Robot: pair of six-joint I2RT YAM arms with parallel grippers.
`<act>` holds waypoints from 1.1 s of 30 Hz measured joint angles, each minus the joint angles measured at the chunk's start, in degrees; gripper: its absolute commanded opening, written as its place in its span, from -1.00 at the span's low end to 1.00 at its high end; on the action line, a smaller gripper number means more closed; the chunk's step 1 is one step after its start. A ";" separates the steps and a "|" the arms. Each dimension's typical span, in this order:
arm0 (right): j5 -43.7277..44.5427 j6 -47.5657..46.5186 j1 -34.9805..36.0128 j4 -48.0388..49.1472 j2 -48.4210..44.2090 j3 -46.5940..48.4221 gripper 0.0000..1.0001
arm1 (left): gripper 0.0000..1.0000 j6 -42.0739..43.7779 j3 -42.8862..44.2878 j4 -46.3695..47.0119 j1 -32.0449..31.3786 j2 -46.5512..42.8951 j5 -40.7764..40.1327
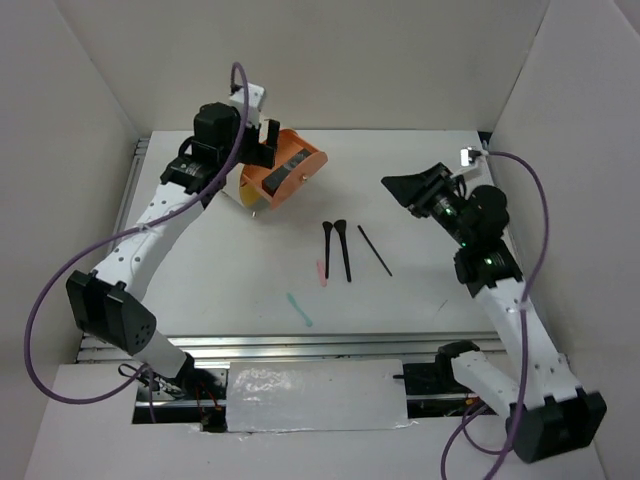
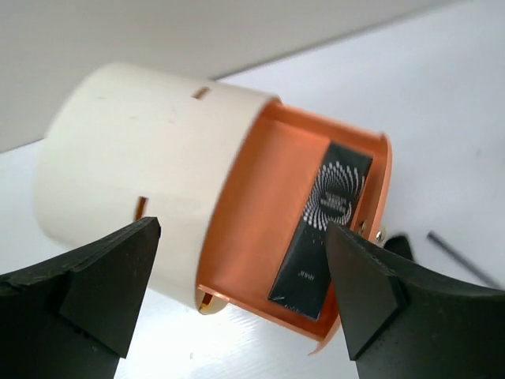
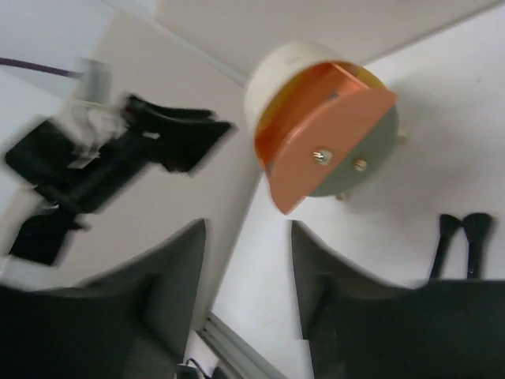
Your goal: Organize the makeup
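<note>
Left tool (image 2: pixel 243 230): fingers wide apart and holding nothing, poised over the pulled-out orange drawer (image 2: pixel 268 181) of the cream cylindrical box (image 2: pixel 126 158).
Right tool (image 3: pixel 248 245): fingers apart with a clear gap, empty, raised over the right side of the table (image 1: pixel 230 280) and pointing toward 10 o'clock at the box.
Stowed: the dark grey case (image 2: pixel 319 229) lies flat in the drawer, its long axis running along the drawer's front.
Loose makeup: two black brushes (image 1: pixel 338 248) lie side by side at table centre, axes 12-to-6, flared tips at 12. The thin black stick (image 1: pixel 375 250) is just at their 3 o'clock, lying 11-to-5. The pink stick (image 1: pixel 322 272) lies beside the brush handles at 7, and the teal stick (image 1: pixel 300 310) lies apart at 7.
Key relation: the brushes lie at 8 o'clock from the right tool and 5 o'clock from the left. The right looks nearer.
Obstruction: nothing lies between the right tool and the sticks. The left tool crowds the drawer mouth, so a drop-off there would likely need it to clear.
</note>
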 measured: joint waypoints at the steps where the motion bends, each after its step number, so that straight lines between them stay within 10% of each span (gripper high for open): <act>1: -0.24 1.33 0.66 1.84 4.26 -0.39 -1.00 | 0.99 -2.60 1.66 -0.81 0.00 -0.33 -1.66; 14: 6.36 11.72 16.04 3.89 48.48 19.32 -1.00 | 0.99 -29.14 -0.74 -19.71 0.11 -24.28 -11.65; 33: 6.01 15.50 17.97 5.84 61.18 35.17 -1.00 | 0.99 -29.38 -5.40 -34.56 0.11 -31.98 -12.26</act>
